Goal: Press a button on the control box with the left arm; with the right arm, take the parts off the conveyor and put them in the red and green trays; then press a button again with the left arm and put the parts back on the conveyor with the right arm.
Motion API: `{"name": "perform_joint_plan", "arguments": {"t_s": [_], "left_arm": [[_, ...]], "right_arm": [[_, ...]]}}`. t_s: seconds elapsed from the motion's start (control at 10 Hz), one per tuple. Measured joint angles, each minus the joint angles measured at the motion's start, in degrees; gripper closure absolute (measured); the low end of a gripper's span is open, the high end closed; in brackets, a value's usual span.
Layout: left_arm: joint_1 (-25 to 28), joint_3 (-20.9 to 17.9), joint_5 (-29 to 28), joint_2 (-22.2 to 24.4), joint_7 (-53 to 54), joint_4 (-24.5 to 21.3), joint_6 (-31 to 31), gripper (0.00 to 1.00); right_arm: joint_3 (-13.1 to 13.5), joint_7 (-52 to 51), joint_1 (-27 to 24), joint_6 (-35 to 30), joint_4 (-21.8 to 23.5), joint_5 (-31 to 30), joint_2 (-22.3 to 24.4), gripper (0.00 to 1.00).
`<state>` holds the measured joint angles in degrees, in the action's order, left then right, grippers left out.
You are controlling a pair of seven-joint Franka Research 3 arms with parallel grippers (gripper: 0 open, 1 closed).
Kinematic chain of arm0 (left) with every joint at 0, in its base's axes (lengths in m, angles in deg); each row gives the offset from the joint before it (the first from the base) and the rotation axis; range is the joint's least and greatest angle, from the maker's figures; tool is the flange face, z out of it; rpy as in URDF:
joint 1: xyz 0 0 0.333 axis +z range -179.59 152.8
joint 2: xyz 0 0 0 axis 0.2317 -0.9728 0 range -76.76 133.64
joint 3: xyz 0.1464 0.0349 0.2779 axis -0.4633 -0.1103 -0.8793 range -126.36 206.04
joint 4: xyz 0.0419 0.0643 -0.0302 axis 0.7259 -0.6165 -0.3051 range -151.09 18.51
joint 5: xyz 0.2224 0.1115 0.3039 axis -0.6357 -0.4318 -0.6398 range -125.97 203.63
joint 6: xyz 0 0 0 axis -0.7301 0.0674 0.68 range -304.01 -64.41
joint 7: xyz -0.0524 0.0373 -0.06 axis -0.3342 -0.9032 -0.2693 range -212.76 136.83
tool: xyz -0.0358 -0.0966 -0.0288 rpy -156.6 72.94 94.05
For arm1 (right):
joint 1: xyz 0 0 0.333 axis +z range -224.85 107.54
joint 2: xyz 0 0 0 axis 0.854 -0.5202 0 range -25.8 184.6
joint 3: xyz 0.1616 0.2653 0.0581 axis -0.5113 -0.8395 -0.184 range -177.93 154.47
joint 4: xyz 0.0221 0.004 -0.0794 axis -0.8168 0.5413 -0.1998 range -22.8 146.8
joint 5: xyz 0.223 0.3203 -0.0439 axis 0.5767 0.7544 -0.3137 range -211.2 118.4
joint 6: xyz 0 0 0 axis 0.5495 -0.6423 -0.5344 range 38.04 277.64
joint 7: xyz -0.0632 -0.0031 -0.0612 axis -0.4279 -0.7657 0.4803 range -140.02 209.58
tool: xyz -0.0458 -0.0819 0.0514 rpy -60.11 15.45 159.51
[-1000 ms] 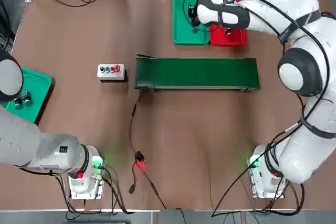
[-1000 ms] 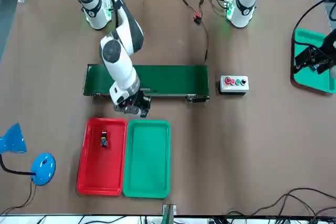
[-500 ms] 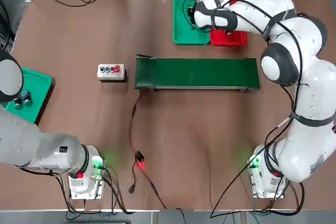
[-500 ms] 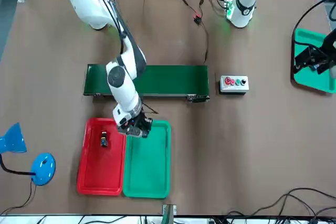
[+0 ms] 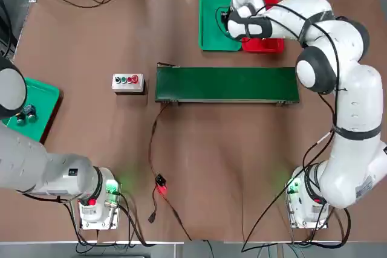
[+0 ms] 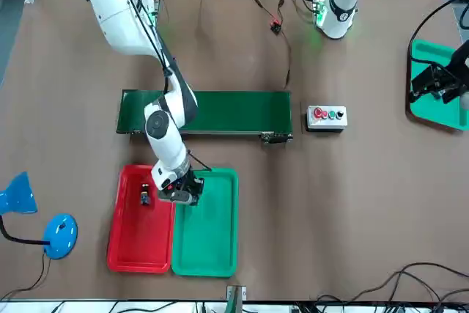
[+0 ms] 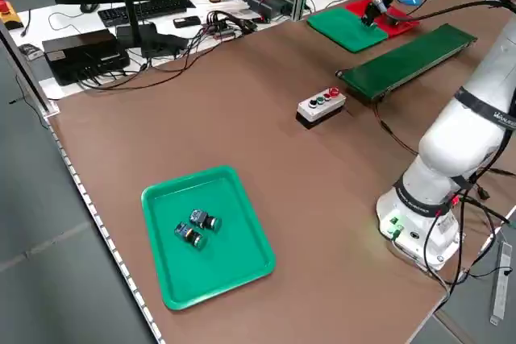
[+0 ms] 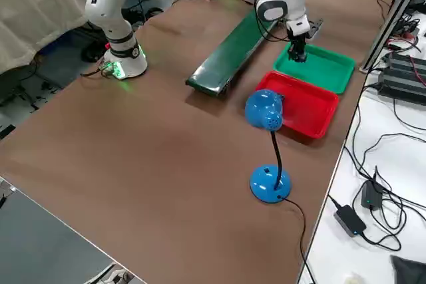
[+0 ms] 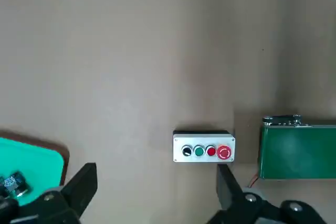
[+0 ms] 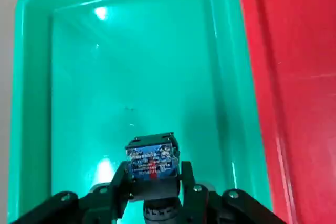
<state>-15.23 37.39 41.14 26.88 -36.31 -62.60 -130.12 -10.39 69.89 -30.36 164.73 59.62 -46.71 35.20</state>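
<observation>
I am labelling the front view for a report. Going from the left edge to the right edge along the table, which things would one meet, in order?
Blue lamp → red tray → green tray beside it → control box → second green tray at the right edge. The conveyor spans over both near trays, so I leave it out.

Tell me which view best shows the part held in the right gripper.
The right wrist view: the part fills the foreground, clamped in the right gripper above the green tray, blue label visible. In the front view the gripper mostly covers it; top and side views show only the arm there.
</observation>
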Motion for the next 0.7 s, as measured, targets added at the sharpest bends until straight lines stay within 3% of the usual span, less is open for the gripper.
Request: {"name": "perform_joint_plan", "arguments": {"t_s": [0.7], "left_arm": [[0.0, 0.0, 0.0, 0.0, 0.0, 0.0, 0.0, 0.0]], "right_arm": [[-0.13, -0.08, 0.37, 2.54, -0.02, -0.07, -2.76, 0.56]]}}
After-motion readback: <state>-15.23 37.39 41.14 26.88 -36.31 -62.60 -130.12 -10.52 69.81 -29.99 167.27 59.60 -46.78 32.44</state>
